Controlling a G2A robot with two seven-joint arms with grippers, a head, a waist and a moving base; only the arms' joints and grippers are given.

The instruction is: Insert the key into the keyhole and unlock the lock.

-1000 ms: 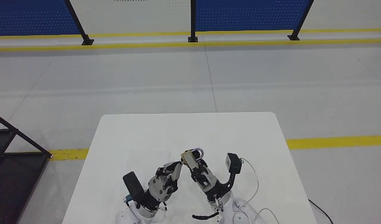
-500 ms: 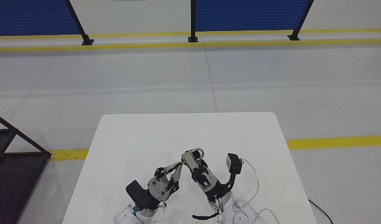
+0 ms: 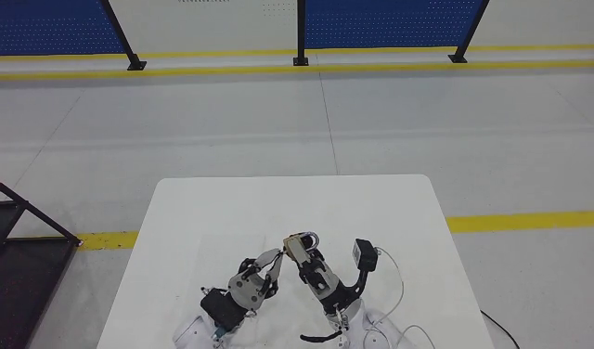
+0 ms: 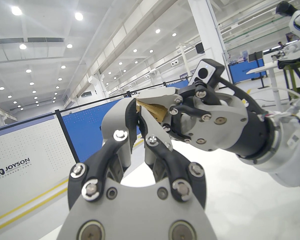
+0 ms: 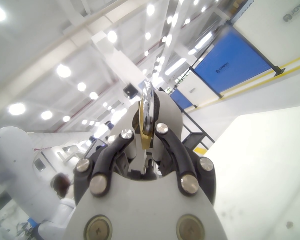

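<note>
Top view: found the right hand (image 3: pixel 300 253) clamped on the brass lock (image 3: pixel 297 245) over the near part of the tabletop (image 3: pixel 278 205). Found the left hand (image 3: pixel 272 263) just beside it, tips aimed at the lock's body.

Left wrist view: saw the left hand (image 4: pixel 138 112) with pads pressed nearly together, most likely pinching the key, itself hidden between them. Saw the tips right up against the lock (image 4: pixel 153 109). Could not tell whether anything sat in the keyhole, the only receptacle here. Judged the step as turning the key. Best done by keeping the blade in line with the keyhole's axis and twisting with it fully home.

Right wrist view: saw the right hand (image 5: pixel 146 126) squeezing the lock (image 5: pixel 146 108) edge-on, shackle beyond the fingertips. Judged a firm, steady grip there essential, to stop any swivel under the twist.
</note>
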